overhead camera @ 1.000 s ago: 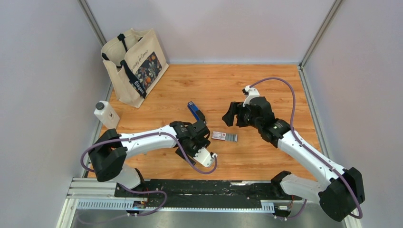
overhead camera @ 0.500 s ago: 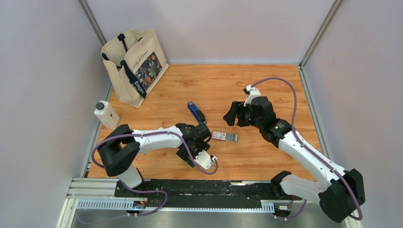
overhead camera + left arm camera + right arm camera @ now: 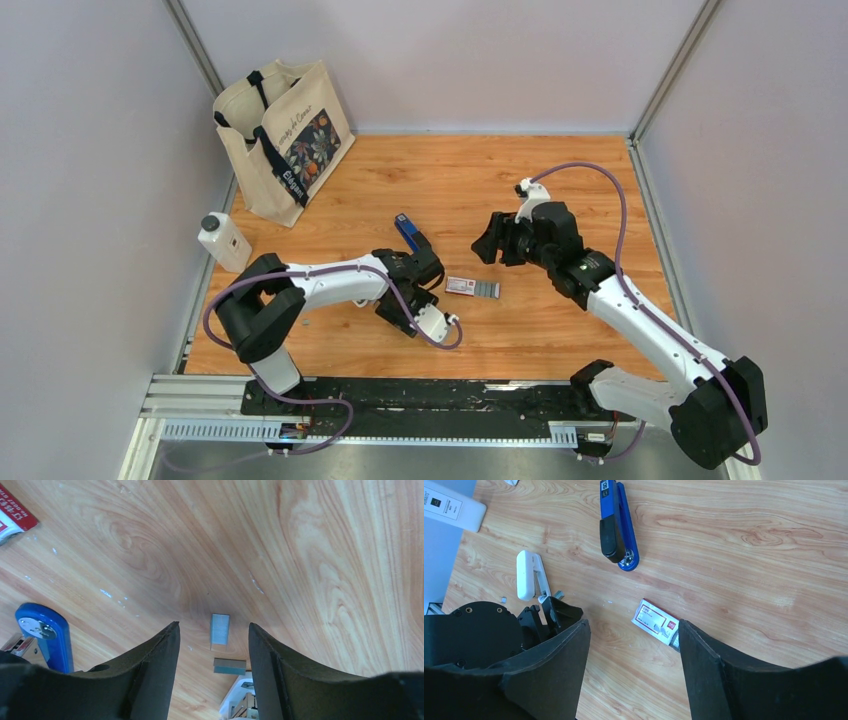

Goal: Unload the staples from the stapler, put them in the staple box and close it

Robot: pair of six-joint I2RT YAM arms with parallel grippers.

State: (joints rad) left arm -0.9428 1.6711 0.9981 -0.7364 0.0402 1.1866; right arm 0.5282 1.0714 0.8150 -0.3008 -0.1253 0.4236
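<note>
The blue stapler with a dark end lies on the wooden table, also in the right wrist view and at the lower left of the left wrist view. My left gripper is open and low over the table, just near of the stapler. Two short strips of staples lie loose between its fingers. My right gripper is open, empty and raised to the right of the stapler. The red-and-white staple box shows between its fingers.
A small white stapler-like tool lies by the left gripper. The staple box lies between the arms. A white bottle stands at the left edge. A cloth tote bag stands at the back left.
The left arm's elbow has swung right and its gripper has shifted slightly toward the blue stapler. The right arm has barely moved.
</note>
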